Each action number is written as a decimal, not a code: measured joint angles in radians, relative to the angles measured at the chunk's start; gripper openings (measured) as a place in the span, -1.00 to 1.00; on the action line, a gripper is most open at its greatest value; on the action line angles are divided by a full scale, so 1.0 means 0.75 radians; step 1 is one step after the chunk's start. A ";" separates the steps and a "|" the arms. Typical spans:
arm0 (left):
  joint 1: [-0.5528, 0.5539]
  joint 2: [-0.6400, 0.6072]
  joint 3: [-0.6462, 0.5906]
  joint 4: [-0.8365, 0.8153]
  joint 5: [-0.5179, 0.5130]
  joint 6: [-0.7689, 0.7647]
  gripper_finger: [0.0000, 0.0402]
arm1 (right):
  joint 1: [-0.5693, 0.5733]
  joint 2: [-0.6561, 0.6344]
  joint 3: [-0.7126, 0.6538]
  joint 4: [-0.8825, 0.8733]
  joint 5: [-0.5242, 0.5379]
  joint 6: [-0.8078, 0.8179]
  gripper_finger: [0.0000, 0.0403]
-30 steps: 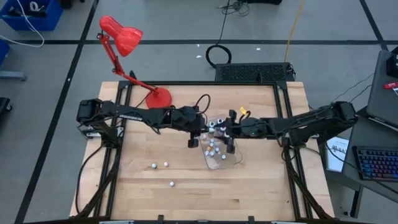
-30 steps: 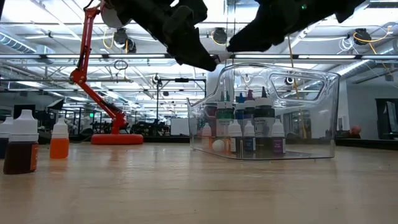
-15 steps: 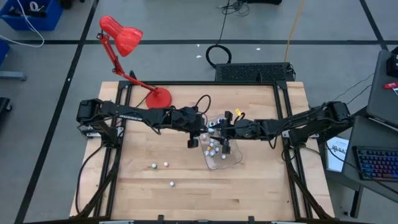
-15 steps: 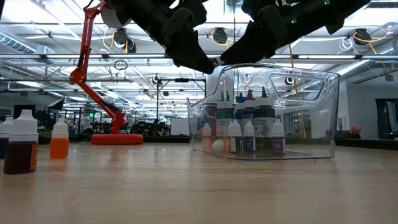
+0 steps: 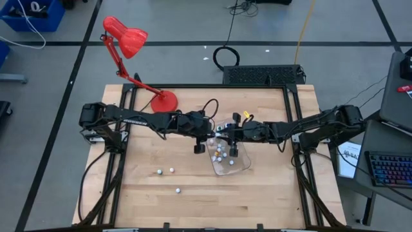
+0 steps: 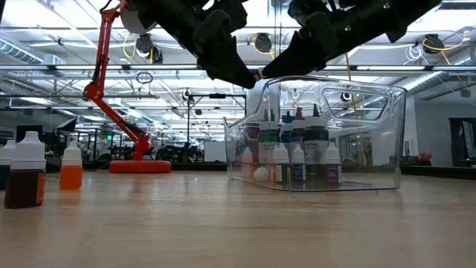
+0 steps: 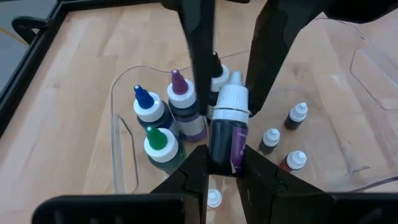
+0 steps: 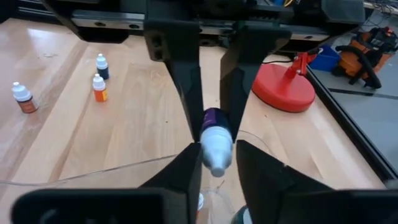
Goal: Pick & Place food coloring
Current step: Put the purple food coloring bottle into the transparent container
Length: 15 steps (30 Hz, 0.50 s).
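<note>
A small bottle with a dark purple body and white cap (image 7: 228,121) hangs in the air over the clear tray (image 5: 222,171). My left gripper (image 7: 225,171) is shut on it. My right gripper (image 8: 217,163) faces it from the table's right, closing, one finger on either side of the white cap (image 8: 216,148); whether they touch it I cannot tell. In the tray stand bottles with blue (image 7: 142,96), purple (image 7: 178,81) and green (image 7: 157,137) tips, plus smaller white-capped ones (image 7: 298,112). Three more small bottles (image 5: 172,170) stand on the bare wood near the table's left. My left gripper pinches the bottle's dark purple body (image 7: 222,146) near its bottom end between its two fingers, coming from the table's left. The bottle is lifted clear above the tray, lying along the fingers, with its white cap (image 7: 232,99) pointing away toward my right gripper.
A red desk lamp has its base (image 5: 162,100) on the table's far left part, and its arm reaches beyond the far edge. Loose bottles, one orange (image 6: 71,170) and one brown (image 6: 24,175), stand left of the tray (image 6: 387,134). Open wood lies toward the near edge.
My right gripper has moved toward the table's left, closing in on my left gripper until its fingers stand around the held bottle's cap. My left gripper and the bottle have kept still above the tray.
</note>
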State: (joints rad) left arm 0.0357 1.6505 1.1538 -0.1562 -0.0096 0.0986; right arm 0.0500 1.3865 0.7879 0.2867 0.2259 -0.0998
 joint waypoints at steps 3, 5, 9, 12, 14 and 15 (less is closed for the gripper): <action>0.000 0.000 0.000 0.000 -0.001 0.000 -0.68 | -0.002 0.000 0.000 -0.003 -0.005 -0.014 -0.68; 0.001 0.001 0.000 -0.001 -0.003 0.000 -0.68 | -0.003 0.000 0.000 -0.011 -0.003 -0.031 -0.78; 0.000 0.002 0.000 0.009 0.003 0.031 -0.67 | 0.018 -0.019 0.000 -0.051 0.010 -0.075 -0.81; -0.002 -0.012 -0.001 0.002 0.020 0.041 -0.46 | 0.048 -0.059 0.067 -0.249 0.014 -0.068 -0.81; -0.004 -0.023 -0.003 0.006 0.024 0.047 -0.29 | 0.077 -0.072 0.156 -0.481 0.014 -0.040 -0.81; -0.003 -0.024 -0.001 0.016 0.023 0.051 -0.21 | 0.091 -0.072 0.211 -0.586 0.015 -0.024 -0.81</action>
State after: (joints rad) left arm 0.0337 1.6324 1.1534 -0.1441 0.0076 0.1370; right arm 0.1184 1.3327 0.9463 -0.1525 0.2371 -0.1182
